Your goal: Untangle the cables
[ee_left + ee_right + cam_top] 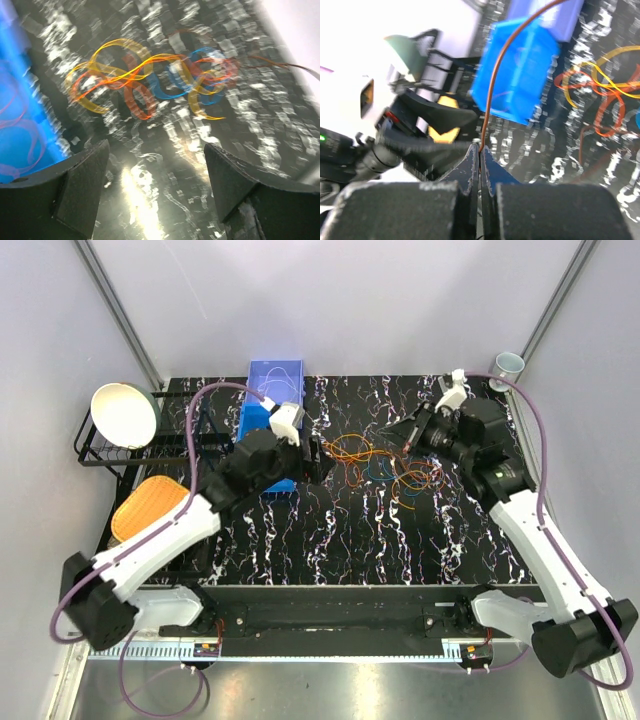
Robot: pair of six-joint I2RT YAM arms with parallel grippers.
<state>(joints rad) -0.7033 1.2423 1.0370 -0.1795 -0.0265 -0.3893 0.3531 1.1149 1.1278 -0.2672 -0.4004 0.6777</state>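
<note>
One wire at most is being drawn free: the right hand [480, 150] is pressed together on a thin brown wire [494, 75] that rises from its fingertips. The other cables [385, 465], orange, yellow, red and blue, lie in overlapping loops on the surface [400, 540] between the two hands, just ahead of the left hand [156, 165], whose fingers stand spread and hold nothing. By my judgement the untangling has barely begun, and nearly every loop remains to be separated.
</note>
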